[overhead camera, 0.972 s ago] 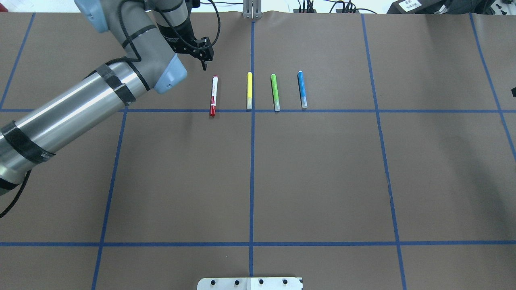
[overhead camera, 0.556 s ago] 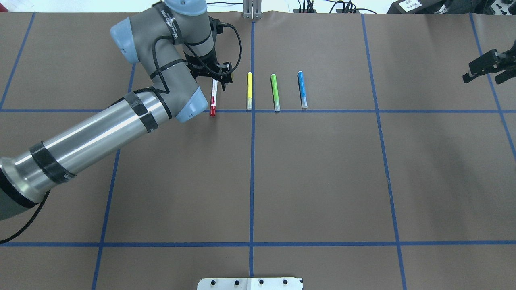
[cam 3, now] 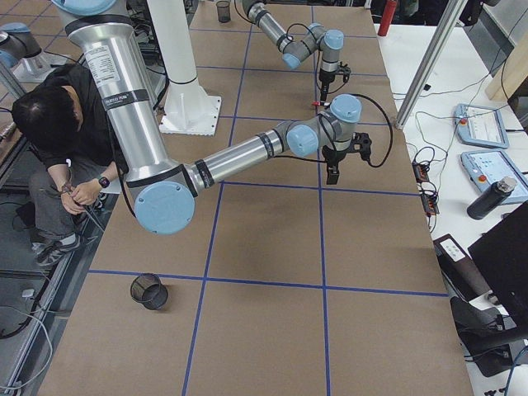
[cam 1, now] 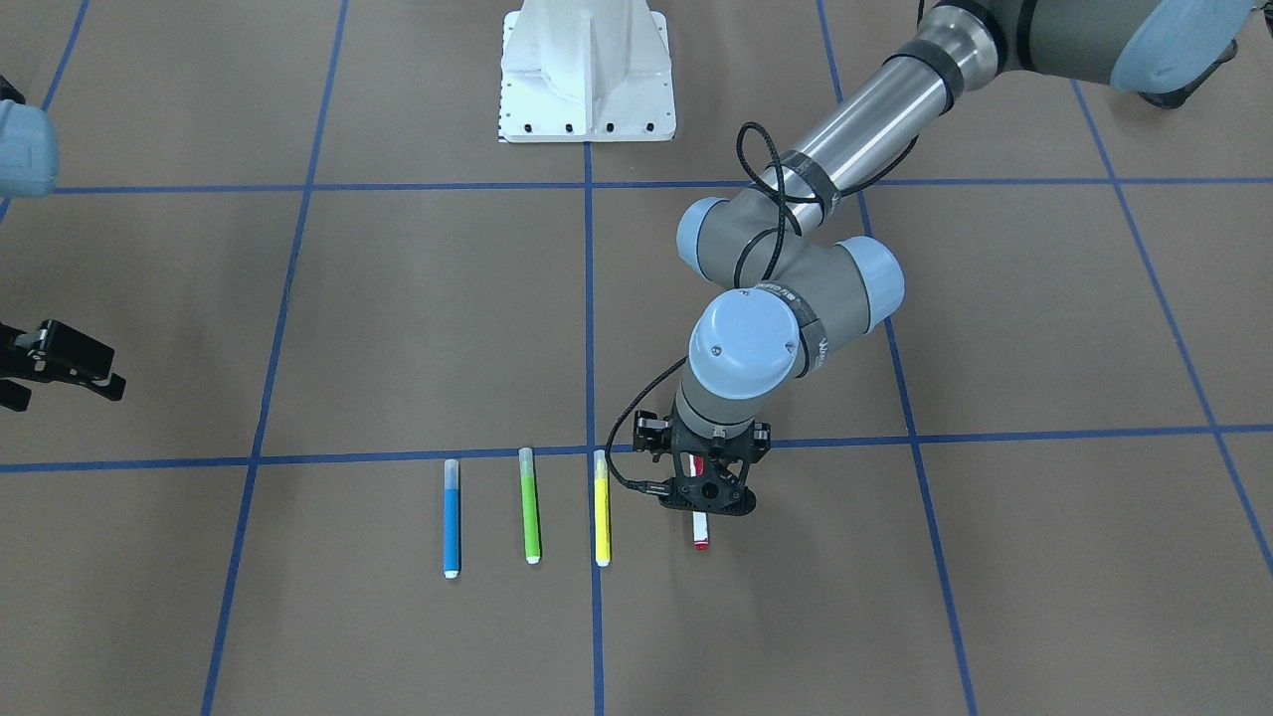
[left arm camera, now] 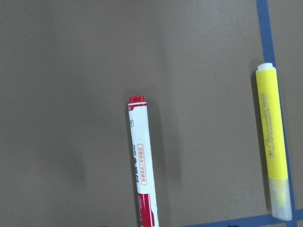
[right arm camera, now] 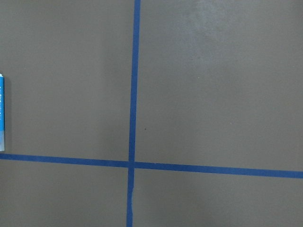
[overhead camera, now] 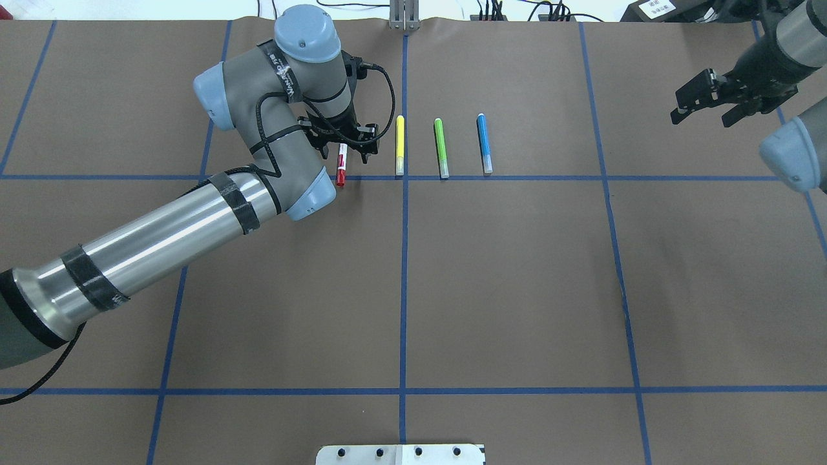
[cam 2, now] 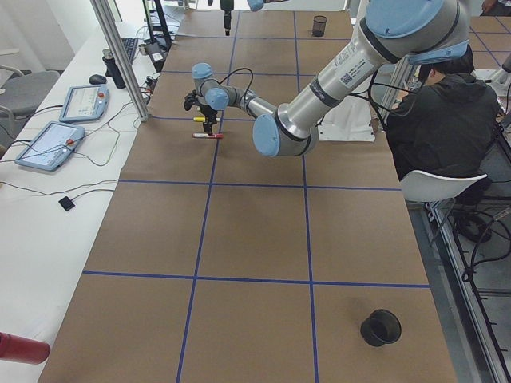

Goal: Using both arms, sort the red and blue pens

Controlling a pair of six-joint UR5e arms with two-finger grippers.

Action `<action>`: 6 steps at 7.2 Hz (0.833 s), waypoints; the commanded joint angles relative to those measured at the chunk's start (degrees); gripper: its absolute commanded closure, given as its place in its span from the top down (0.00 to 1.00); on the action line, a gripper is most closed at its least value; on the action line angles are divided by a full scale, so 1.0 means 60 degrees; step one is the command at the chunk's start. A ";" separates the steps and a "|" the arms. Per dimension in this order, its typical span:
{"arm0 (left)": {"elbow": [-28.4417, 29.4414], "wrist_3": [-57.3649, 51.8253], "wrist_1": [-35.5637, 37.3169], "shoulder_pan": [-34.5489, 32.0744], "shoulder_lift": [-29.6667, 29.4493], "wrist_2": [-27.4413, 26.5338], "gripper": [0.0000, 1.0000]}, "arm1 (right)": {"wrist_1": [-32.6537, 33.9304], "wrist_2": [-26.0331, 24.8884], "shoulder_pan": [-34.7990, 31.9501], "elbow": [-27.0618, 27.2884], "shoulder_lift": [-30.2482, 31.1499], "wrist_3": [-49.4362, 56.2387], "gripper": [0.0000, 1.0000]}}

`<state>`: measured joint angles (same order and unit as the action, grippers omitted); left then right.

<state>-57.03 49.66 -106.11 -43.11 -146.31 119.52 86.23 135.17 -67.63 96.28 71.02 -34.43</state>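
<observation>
The red pen (overhead camera: 340, 169), white-barrelled with a red cap, lies on the brown table at the left end of a row of markers. My left gripper (overhead camera: 343, 143) hangs directly over its far half, open, with a finger on each side of the barrel. The left wrist view shows the red pen (left arm camera: 140, 165) flat on the paper and untouched. At the right end of the row lies the blue pen (overhead camera: 484, 143). My right gripper (overhead camera: 704, 110) is open and empty above the table far to the blue pen's right. Only a sliver of the blue pen (right arm camera: 1, 113) shows in the right wrist view.
A yellow marker (overhead camera: 400, 145) and a green marker (overhead camera: 441, 147) lie between the two pens, parallel to them. A black cup (cam 2: 381, 327) stands near the table's left end and another (cam 3: 149, 290) at the right end. A seated person (cam 2: 447, 120) is beside the robot base (cam 1: 587, 70).
My left arm swung right and came down until its gripper sat over the red pen. My right gripper entered from the right edge and moved left. No pen has moved.
</observation>
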 commanded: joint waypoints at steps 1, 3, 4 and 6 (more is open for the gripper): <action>0.0100 -0.0001 -0.0070 0.0007 0.0025 0.0002 0.71 | -0.0002 -0.0029 0.0123 -0.0007 -0.0176 -0.0151 0.99; 0.0101 -0.0001 -0.0070 0.0022 0.0054 0.0002 0.62 | -0.0002 -0.0029 0.0196 -0.0036 -0.0249 -0.0151 0.99; 0.0101 -0.0001 -0.0070 0.0022 0.0098 0.0002 0.59 | -0.0017 -0.0029 0.0255 -0.0065 -0.0250 -0.0194 0.99; 0.0101 -0.0001 -0.0070 0.0022 0.0142 0.0002 0.57 | -0.0046 -0.0029 0.0255 -0.0051 -0.0250 -0.0253 0.99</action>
<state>-56.43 49.66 -106.52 -42.98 -145.70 119.53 86.06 135.00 -66.12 95.95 69.55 -35.68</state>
